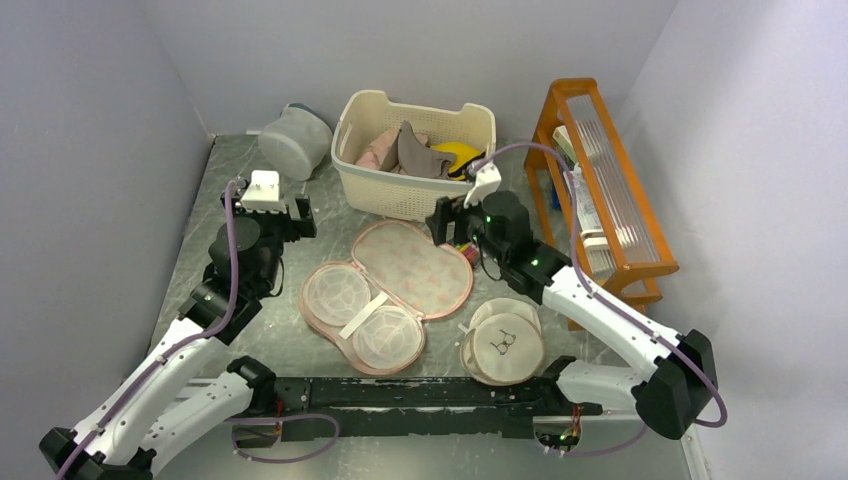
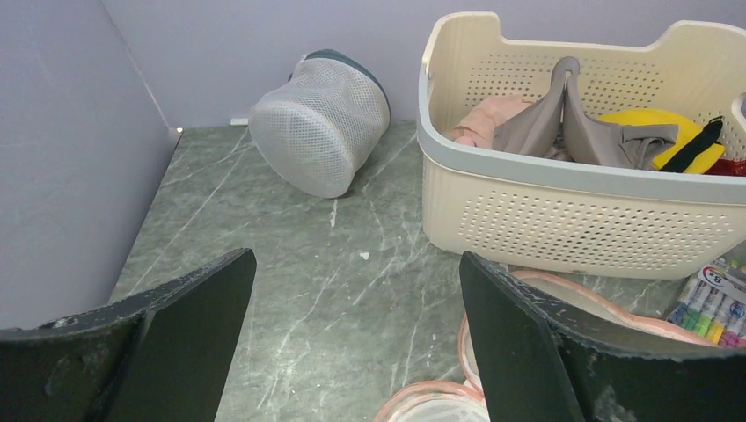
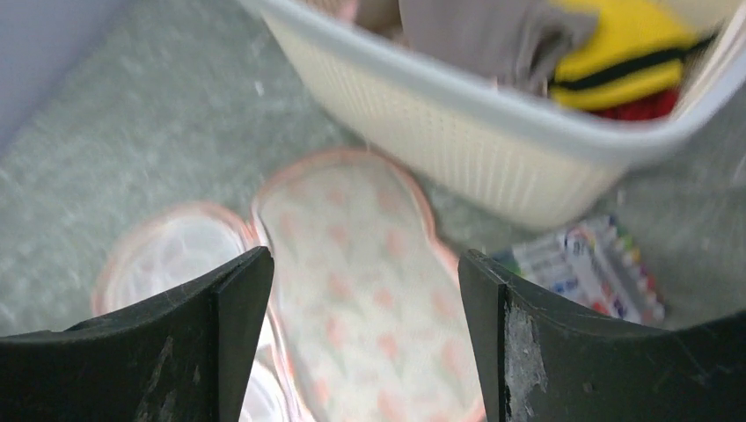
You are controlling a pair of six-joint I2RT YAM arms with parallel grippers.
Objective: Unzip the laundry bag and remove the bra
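Both left claw [image 2: 356, 264] & right claw [image 3: 365, 264] gaped empty over veined green tabletop [image 2: 352, 211], lilac walls [image 1: 100, 150] round; laundry bag [image 1: 415, 265] lay open.

The flat two-lobed fabric laundry bag [image 1: 420, 268] is cream-peach with an orange-pink floral print and a pink edge; its second half is white mesh. The soft moulded bra [image 1: 418, 152] is plain taupe, grey-brown. The clothes [image 1: 378, 150] are pale pink, and the yellow item [image 2: 655, 123] carries a black stripe. The perforated plastic basket [image 1: 400, 198] is cream. The round fabric pouch [image 1: 505, 345] is cream with a black glasses drawing. The marble table [image 2: 352, 264] is grey-green, veined white. The wooden rack [image 1: 548, 112] is orange.
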